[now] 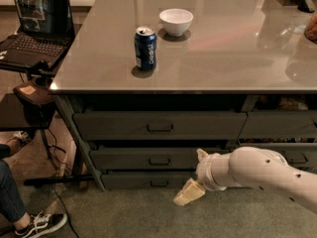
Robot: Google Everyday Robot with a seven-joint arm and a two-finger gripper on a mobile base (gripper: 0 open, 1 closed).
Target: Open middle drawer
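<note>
The middle drawer (148, 158) is a wide dark grey front with a small loop handle (159, 161), and it sits shut between a taller drawer above and a slimmer one below. My gripper (195, 174) is low in front of the drawer stack, just right of the middle drawer's handle and not touching it. It is open and empty: one cream finger (188, 193) points down-left over the carpet and the other fingertip (202, 154) stands at the middle drawer's height. The white arm (262, 172) comes in from the right.
The taller top drawer (159, 125) and the slim bottom drawer (148, 181) are shut. More drawers stand to the right (280, 124). On the grey tabletop (223, 58) are a blue can (145, 47) and a white bowl (176, 21). A laptop (34, 24) on a stand and a person's shoe (42, 223) are at the left.
</note>
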